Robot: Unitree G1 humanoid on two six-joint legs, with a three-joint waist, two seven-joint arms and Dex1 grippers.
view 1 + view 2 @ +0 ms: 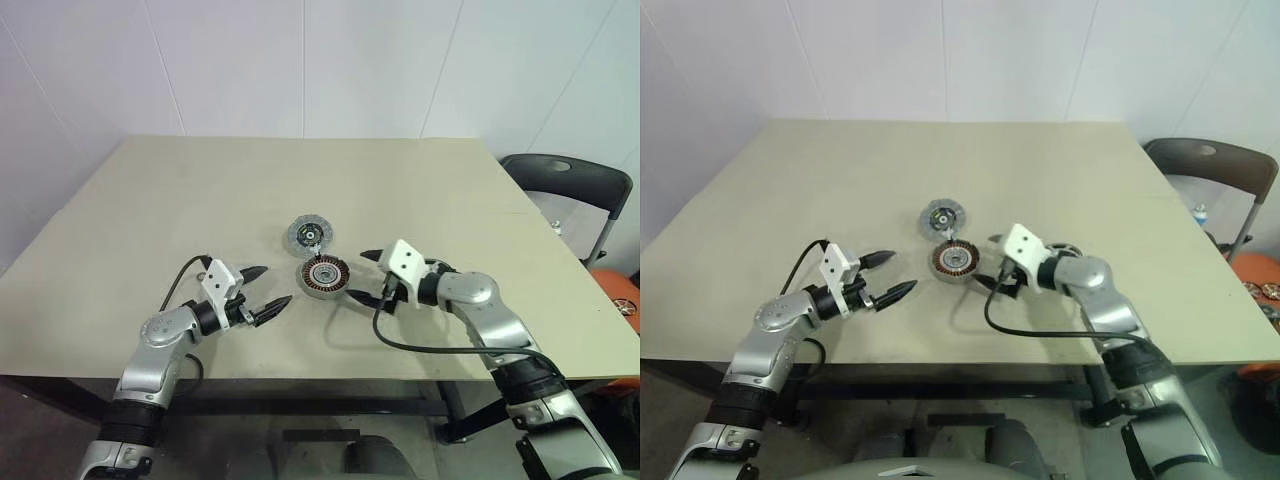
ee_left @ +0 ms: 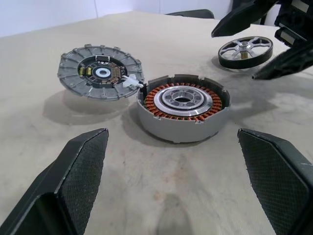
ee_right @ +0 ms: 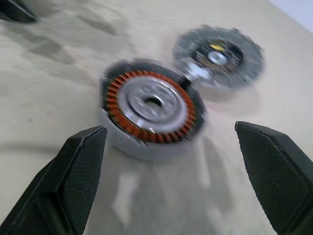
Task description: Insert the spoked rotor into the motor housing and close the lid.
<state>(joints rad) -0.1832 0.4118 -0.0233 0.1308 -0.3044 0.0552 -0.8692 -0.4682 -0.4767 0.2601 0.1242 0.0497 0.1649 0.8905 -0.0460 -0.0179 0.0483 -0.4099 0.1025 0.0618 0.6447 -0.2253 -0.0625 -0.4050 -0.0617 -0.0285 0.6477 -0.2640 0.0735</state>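
Hands come first, nearest of all. The left hand (image 1: pixel 272 285) is spread wide and holds nothing. The right hand (image 1: pixel 360 275) is spread wide too, and it is empty as well. Both hang low over the worktop (image 1: pixel 200 200) and point in at the parts between them.

Between the two hands sits the motor housing (image 1: pixel 322 275). It is a grey round cup, open on top, with a ring of copper coils inside and a shiny hub in the middle. It stands flat on the worktop.

Off to the right, close by the right hand, lies the spoked rotor (image 2: pixel 244 51). It is a dark wheel with silvery spokes, flat on the worktop and apart from the housing. It is not in the housing yet, so I think fetching it is the job now.

Farthest back is the lid (image 1: pixel 308 235), a grey ribbed disc with a small green and black middle. It is tilted, with one edge up against the housing, and a small white piece seems to join the two.

To do this well, the right hand should grip the rotor by its rim and keep it level. The rotor should go straight down over the hub, right in the middle. The left hand could steady the housing so it does not slide. The lid should wait until the rotor sits all the way down.
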